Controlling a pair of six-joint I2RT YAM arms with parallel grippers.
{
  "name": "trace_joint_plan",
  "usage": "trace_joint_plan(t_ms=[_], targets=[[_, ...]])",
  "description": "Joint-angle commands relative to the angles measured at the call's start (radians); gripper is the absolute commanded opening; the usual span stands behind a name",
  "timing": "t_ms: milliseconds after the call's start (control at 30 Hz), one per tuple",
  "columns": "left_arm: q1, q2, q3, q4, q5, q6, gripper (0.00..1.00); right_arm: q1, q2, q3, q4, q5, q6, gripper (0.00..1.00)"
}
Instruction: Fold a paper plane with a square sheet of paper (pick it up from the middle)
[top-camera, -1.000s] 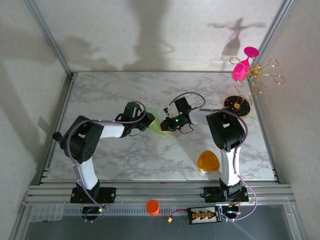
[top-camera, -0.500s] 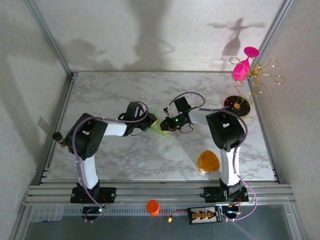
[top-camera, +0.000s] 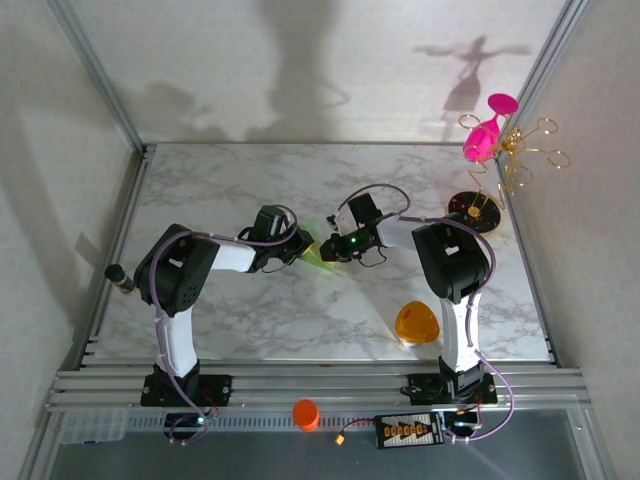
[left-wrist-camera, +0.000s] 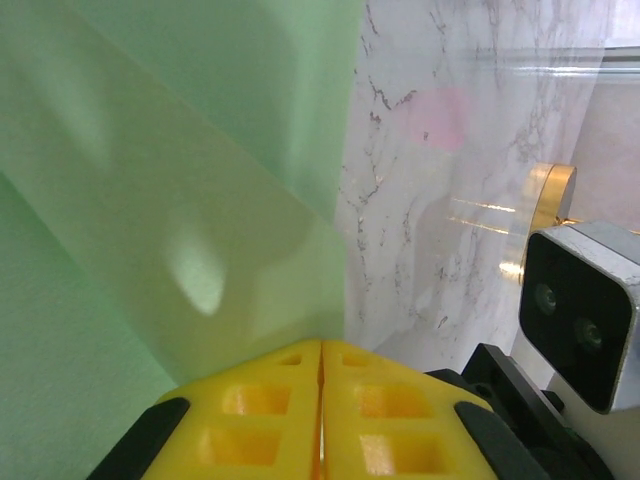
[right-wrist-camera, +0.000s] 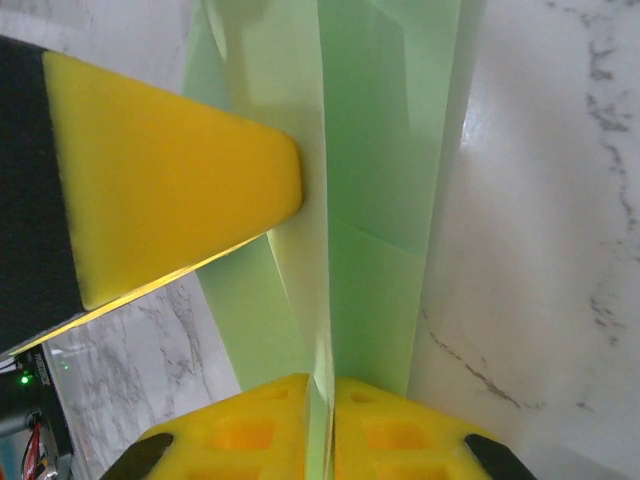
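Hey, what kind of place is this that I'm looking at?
Probably a robotics lab test cell: a left arm and right arm bolted to aluminium rails at a marble-patterned table, boxed in by white panels, working on green paper.

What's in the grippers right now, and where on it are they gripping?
The green paper, partly folded. The right gripper is slightly open around a raised lengthwise crease; the left gripper, shut, seems to pinch the paper's edge from the opposite side.
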Motion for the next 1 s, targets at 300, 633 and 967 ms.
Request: trace_joint_plan(t_ms=[300,633,967], targets=[[0.004,0.048,0.042,0.027,0.042,0.036,0.11,0.005,0.099,-0.021,-0.017,0.128,-0.019,0.17],[0.038,-0.067,-0.004,0.028,-0.012,0.044,0.15,-0.001,0.107,-0.049,-0.001,0.133,-0.006,0.07],[0.050,-0.119,-0.114,0.134,0.012,-0.002,0.16,-0.010,0.133,-0.056,-0.004,0.142,0.011,0.06]])
